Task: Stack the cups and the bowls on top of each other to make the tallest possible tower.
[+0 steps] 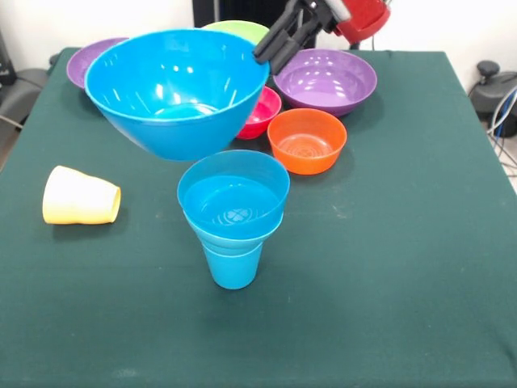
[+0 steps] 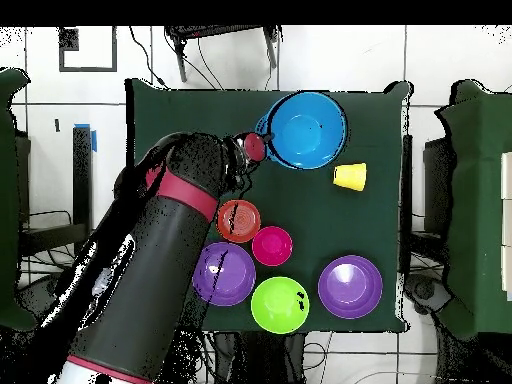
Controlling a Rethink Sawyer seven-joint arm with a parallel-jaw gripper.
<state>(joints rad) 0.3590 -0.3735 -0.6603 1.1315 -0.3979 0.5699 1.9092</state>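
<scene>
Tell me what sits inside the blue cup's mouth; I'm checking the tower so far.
A small blue bowl is nested in the blue cup, with another blue rim just beneath it. How deep they sit is hidden. The big blue bowl hangs from the gripper, apart.

Black cylindrical arm (image 2: 150, 290) with crimson bands; glossy red wrist housing (image 1: 365, 18); dark grey fingers (image 1: 279, 40).
</scene>
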